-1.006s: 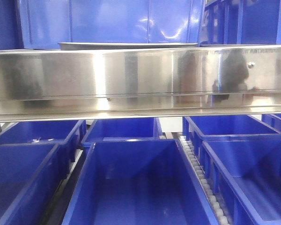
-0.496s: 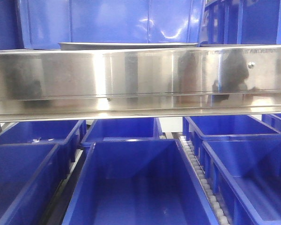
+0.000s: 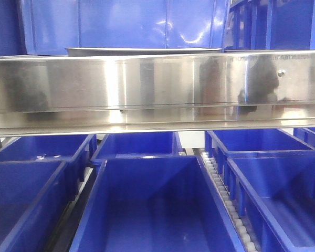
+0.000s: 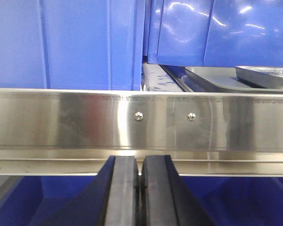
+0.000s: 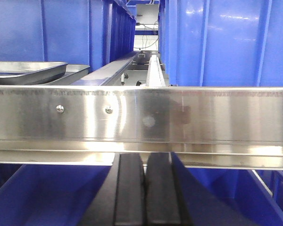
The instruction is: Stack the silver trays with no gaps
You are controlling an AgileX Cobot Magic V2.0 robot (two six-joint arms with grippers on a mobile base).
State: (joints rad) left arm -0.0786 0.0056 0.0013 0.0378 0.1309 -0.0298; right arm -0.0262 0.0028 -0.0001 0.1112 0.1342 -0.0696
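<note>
Silver trays (image 3: 142, 51) show edge-on as a thin grey rim just above the steel rail in the front view. The left wrist view has two of them at upper right, a darker tray (image 4: 212, 77) and a shinier tray (image 4: 266, 75) overlapping it. They appear at upper left in the right wrist view as a front tray (image 5: 23, 70) and a tray behind it (image 5: 78, 70). My left gripper (image 4: 140, 162) is shut and empty, low before the rail. So is my right gripper (image 5: 145, 160), also below the rail.
A broad mirror-like steel rail (image 3: 157, 86) with screws (image 4: 138, 116) crosses every view in front of the trays. Deep blue bins (image 3: 152, 205) sit below it, and a roller strip (image 3: 226, 199) runs between them. Blue bin walls (image 3: 121, 23) stand behind the trays.
</note>
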